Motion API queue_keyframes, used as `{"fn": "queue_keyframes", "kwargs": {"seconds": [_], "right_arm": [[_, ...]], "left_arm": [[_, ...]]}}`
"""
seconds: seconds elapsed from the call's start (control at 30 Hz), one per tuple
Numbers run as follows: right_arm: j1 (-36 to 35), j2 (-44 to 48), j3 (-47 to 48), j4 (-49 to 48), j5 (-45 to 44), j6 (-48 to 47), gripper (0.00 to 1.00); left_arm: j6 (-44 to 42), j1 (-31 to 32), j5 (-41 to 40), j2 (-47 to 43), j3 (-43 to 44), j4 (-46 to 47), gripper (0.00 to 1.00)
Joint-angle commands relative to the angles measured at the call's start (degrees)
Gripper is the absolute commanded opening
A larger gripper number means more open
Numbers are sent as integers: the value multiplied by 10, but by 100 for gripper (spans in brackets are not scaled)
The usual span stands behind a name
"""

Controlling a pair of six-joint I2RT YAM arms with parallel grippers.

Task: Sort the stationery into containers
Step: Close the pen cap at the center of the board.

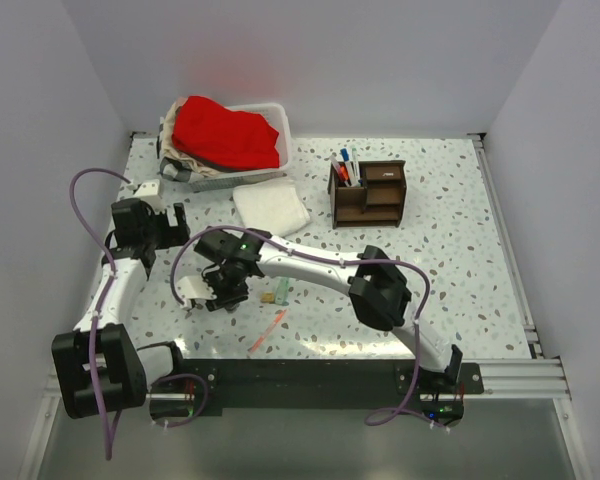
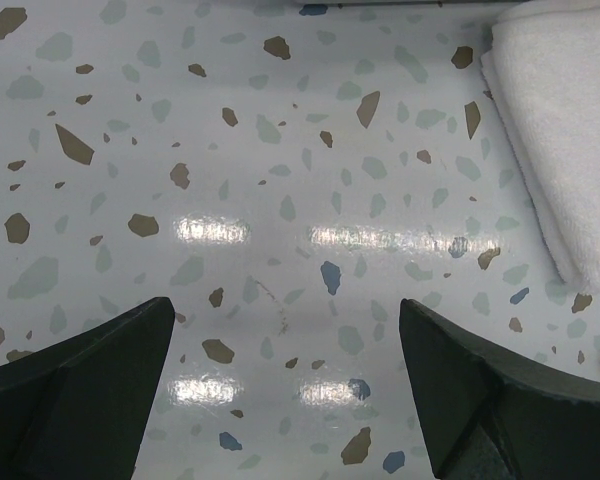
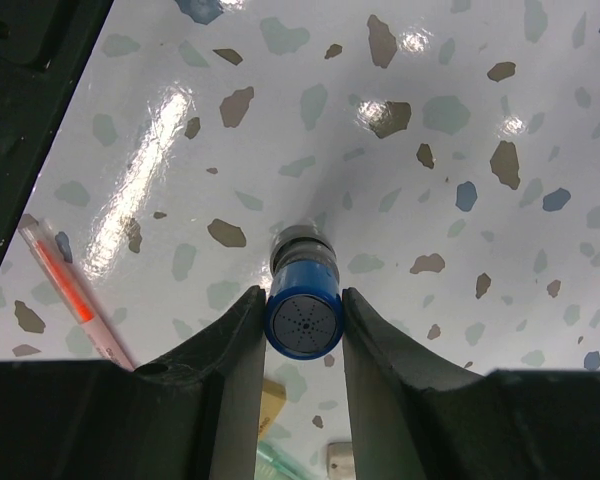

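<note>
organizer (image 1: 385, 196): pens (image 1: 346, 170) in left slot | right fingers (image 3: 220, 385) clamp bottle (image 3: 303, 318) | left fingers (image 2: 80, 375) wide, empty

Nothing written can be read in any view. The blue bottle (image 3: 303, 322) shows only a pattern of small dots on its end. The pens (image 1: 346, 168) in the wooden organizer (image 1: 380, 195), near the middle of the desk's far side, are too small to show any print.
</note>
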State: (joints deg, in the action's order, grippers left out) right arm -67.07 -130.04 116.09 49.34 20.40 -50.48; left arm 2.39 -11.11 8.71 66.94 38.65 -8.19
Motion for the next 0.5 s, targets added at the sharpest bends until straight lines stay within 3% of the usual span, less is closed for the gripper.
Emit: {"fn": "queue_keyframes", "kwargs": {"seconds": [0.0,0.47], "right_arm": [[1,-7,28,15,0,-13,0],[1,-8,-25,-4,30,0,0]], "left_arm": [[-1,2,-5,-2,9,23,100],[-2,2,-5,3,5,27,100]]}}
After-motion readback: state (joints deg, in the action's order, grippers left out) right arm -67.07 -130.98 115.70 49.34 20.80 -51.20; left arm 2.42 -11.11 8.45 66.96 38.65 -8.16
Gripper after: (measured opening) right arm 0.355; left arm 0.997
